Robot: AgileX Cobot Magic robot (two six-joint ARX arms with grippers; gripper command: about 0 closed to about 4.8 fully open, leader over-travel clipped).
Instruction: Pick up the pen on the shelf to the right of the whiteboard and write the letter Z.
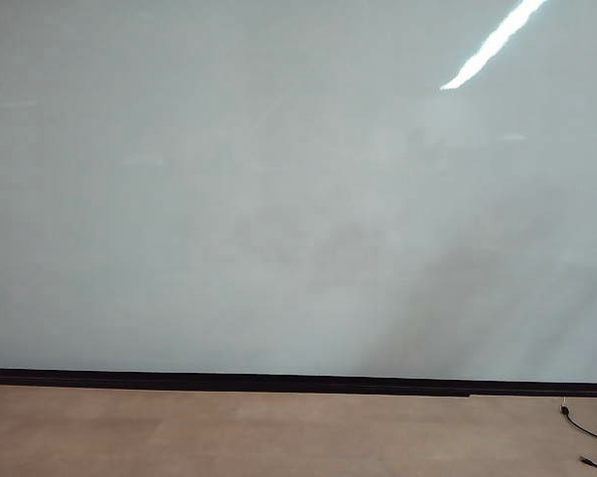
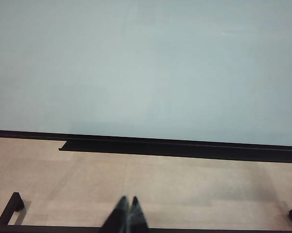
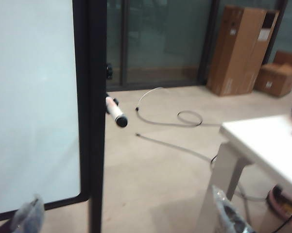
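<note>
Approach step, nothing written yet. My right end effector [image 3: 128,211] stands spread wide and empty, well short of the pen [image 3: 114,112] jutting from the whiteboard [image 3: 34,102] frame's right edge. My left end effector [image 2: 126,213] is pressed together, idle. Next I must advance and straddle the barrel.

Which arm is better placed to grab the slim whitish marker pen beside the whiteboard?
Right. The right gripper is open and its view faces the slim whitish marker pen by the board's black frame. The left gripper, shut, faces the floor.
</note>
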